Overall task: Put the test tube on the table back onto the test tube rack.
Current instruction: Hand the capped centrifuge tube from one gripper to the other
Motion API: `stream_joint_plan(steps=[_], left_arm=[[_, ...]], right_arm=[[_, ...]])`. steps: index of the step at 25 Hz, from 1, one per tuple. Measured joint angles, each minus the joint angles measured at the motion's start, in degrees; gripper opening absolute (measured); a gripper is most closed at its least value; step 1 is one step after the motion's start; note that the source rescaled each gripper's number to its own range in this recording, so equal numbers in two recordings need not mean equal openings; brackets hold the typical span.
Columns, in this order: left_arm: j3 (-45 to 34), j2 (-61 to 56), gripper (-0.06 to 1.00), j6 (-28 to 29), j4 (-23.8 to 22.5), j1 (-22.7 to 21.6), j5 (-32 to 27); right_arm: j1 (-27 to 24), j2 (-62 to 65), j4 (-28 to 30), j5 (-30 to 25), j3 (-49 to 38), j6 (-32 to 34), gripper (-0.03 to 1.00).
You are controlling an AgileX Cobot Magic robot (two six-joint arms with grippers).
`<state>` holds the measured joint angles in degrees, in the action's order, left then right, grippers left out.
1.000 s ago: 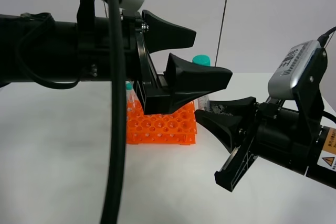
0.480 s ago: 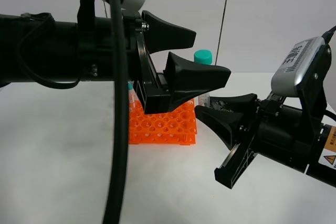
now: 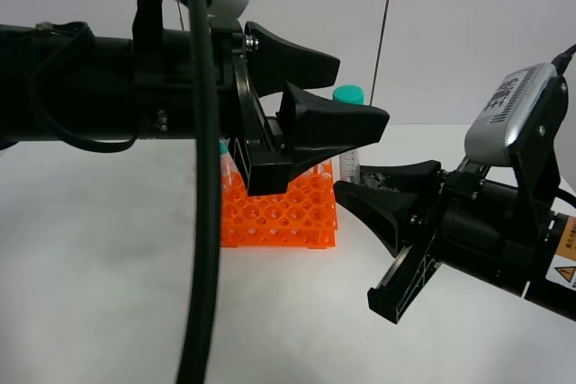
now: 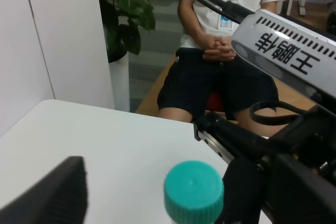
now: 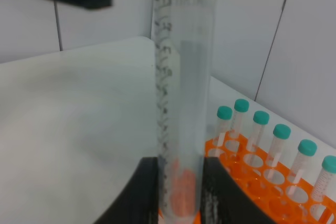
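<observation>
the tube (image 3: 348,96) has been raised slightly and is clamped upright in the right gripper (image 5: 178,192), just beside the rack (image 3: 279,213); the left gripper (image 4: 157,182) is closing around the teal cap; gripping the cap is next

Upright test tube (image 3: 349,163) right of rack (image 3: 279,218)
</observation>
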<state>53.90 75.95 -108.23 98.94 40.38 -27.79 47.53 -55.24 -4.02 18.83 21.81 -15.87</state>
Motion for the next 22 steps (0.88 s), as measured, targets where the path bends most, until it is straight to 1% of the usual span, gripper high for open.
stream_joint_plan(steps=[5, 7, 9, 13, 14, 17, 22], left_arm=[[0.0, 0.0, 0.35, -0.9, 0.0, 0.0, 0.0], [0.0, 0.0, 0.28, -1.2, 0.0, 0.0, 0.0], [0.0, 0.0, 0.24, -1.2, 0.0, 0.0, 0.0], [0.0, 0.0, 0.21, -1.2, 0.0, 0.0, 0.0], [0.0, 0.0, 0.18, -1.2, 0.0, 0.0, 0.0], [0.0, 0.0, 0.0, -1.5, 0.0, 0.0, -0.3], [0.0, 0.0, 0.0, -2.1, 0.0, 0.1, -0.4]], right_arm=[[0.0, 0.0, 0.0, 0.0, 0.0, 0.0, 0.0], [0.0, 0.0, 0.0, 0.0, 0.0, 0.0, 0.0], [0.0, 0.0, 0.0, 0.0, 0.0, 0.0, 0.0], [0.0, 0.0, 0.0, 0.0, 0.0, 0.0, 0.0], [0.0, 0.0, 0.0, 0.0, 0.0, 0.0, 0.0], [0.0, 0.0, -0.2, 0.1, 0.0, 0.0, 0.0], [0.0, 0.0, -0.2, 0.1, 0.0, 0.0, 0.0]])
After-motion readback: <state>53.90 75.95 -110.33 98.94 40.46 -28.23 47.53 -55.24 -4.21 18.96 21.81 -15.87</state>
